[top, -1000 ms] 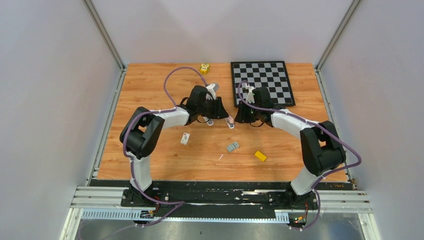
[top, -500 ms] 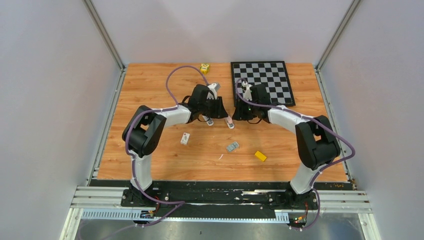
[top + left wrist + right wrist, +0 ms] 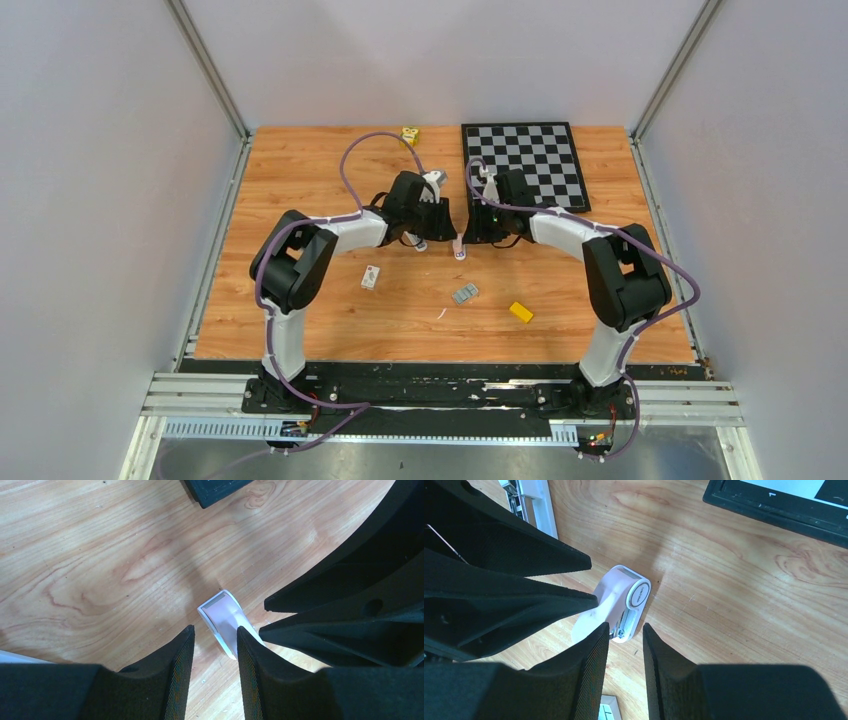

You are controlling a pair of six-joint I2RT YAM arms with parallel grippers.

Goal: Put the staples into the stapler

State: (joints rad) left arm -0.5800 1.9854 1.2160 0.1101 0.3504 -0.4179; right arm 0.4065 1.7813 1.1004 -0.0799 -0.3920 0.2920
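Staples [image 3: 464, 294] were a small grey ridged block, flat on the table [image 3: 300, 180], at 6 o'clock of the pink-white stapler [image 3: 459, 247], not inside it. Left gripper [image 3: 215, 628] and right gripper [image 3: 625, 626] hovered over the stapler, jaws narrowly apart, clamping nothing.

Light is bright and diffuse. The overhead view is sharp; soft shadows lie on the table [image 3: 300, 180]. Wrist views are crisp, with a smudged shadow toward twelve o'clock.
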